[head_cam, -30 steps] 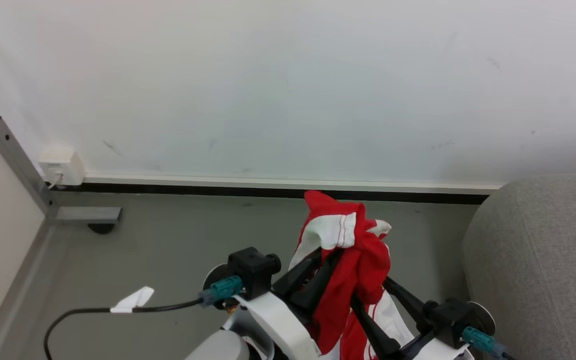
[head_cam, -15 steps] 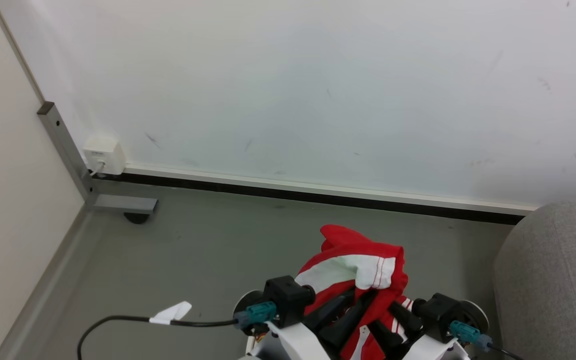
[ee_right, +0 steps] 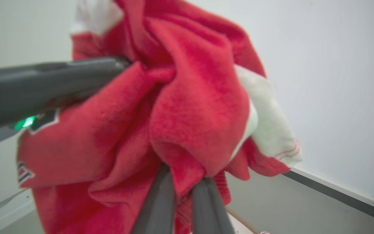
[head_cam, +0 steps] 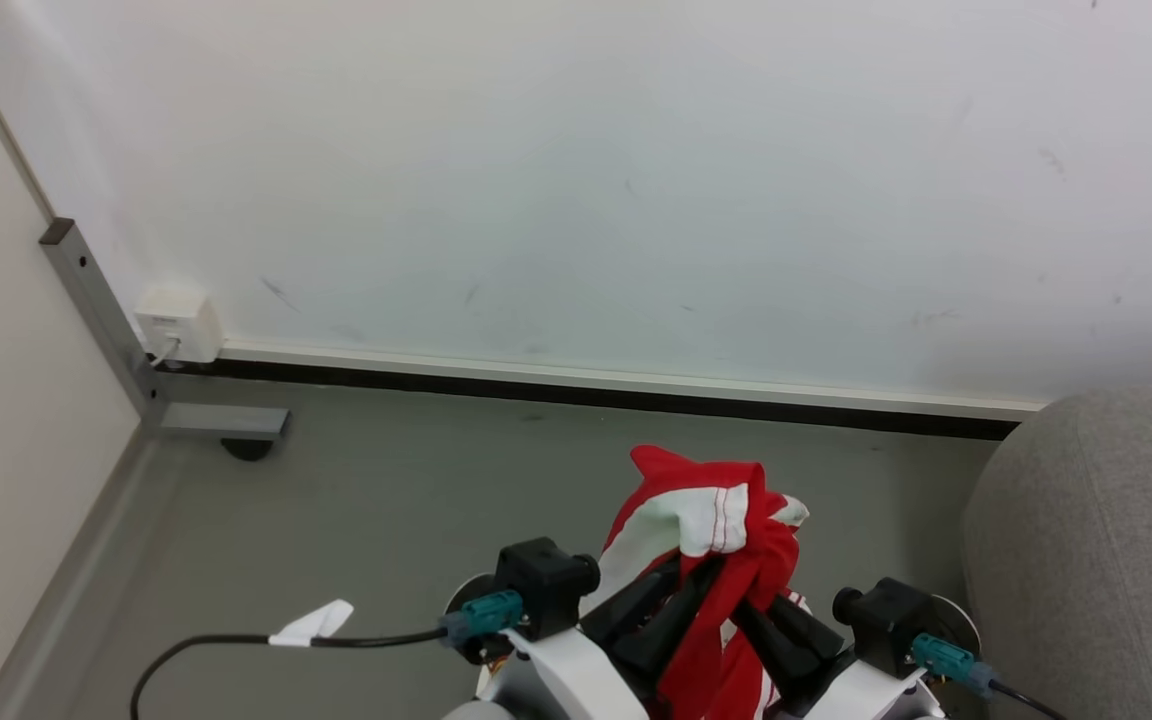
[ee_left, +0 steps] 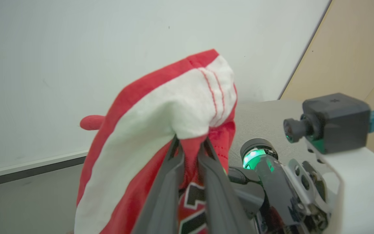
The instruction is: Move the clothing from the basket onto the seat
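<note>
The left gripper (ee_left: 190,142) is clamped on a fold of the red, white-panelled soft sports clothing (ee_left: 161,107). The right gripper (ee_right: 183,182) pinches another red fold of the same bundle, its fingers nearly together. The clothing hangs bunched between the two grippers, above the grey floor (head_cam: 386,500). The large light-grey fabric sofa seat (head_cam: 1096,540) stands to the right, apart from the clothing. A black cable with a white tag (head_cam: 236,638) loops out to the left from the camera on the left arm.

Left gripper (ee_left: 190,141) clamped tight, right gripper (ee_right: 184,174) clamped tight, 2 wrists close
</note>
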Controlling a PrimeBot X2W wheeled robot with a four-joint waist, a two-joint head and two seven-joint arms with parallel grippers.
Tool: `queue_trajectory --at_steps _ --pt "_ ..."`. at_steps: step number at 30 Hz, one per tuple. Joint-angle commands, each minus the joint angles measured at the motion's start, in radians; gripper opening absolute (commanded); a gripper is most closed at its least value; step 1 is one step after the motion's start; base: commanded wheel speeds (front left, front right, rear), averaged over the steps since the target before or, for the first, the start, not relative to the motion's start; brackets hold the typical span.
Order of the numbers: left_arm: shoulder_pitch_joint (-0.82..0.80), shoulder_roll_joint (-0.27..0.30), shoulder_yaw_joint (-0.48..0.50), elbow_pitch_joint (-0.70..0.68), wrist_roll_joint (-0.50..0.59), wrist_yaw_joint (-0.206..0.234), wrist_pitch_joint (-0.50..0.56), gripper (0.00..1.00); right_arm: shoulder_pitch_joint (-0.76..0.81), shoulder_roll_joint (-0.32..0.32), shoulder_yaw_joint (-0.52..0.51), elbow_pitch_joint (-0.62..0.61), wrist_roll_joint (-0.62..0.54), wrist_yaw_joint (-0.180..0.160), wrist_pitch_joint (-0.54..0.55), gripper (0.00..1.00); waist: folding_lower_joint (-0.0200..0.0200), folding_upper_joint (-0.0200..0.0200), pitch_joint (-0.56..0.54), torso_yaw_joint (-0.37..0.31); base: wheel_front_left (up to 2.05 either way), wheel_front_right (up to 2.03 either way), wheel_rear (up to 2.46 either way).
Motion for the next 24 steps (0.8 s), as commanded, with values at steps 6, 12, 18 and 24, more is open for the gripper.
queue_trajectory --at_steps 6,12,18,24 --pt "0.007 0.009 0.008 -0.004 -0.013 0.013 -0.011 0.41 0.014 0.000 -0.033 -0.028 0.006 0.000 0.001 0.00 -0.0001 0.0000 0.006 -0.026 0.00 0.00 0.00" --pt "0.013 0.012 0.019 -0.005 -0.026 0.024 -0.017 1.00 0.020 0.002 -0.070 -0.052 0.028 0.000 0.000 0.00 -0.0001 0.0000 0.020 -0.084 0.00 0.00 0.00" --pt "0.013 0.019 0.022 -0.008 -0.025 0.025 -0.037 1.00 0.031 -0.019 -0.134 -0.079 0.035 0.000 0.000 0.00 -0.0001 0.0000 0.030 -0.177 0.00 0.00 0.00" --pt "0.010 0.029 0.006 -0.007 -0.006 0.008 -0.070 1.00 0.050 -0.060 -0.228 -0.106 0.023 0.000 0.000 0.00 -0.0001 0.0000 0.046 -0.296 0.00 0.00 0.00"
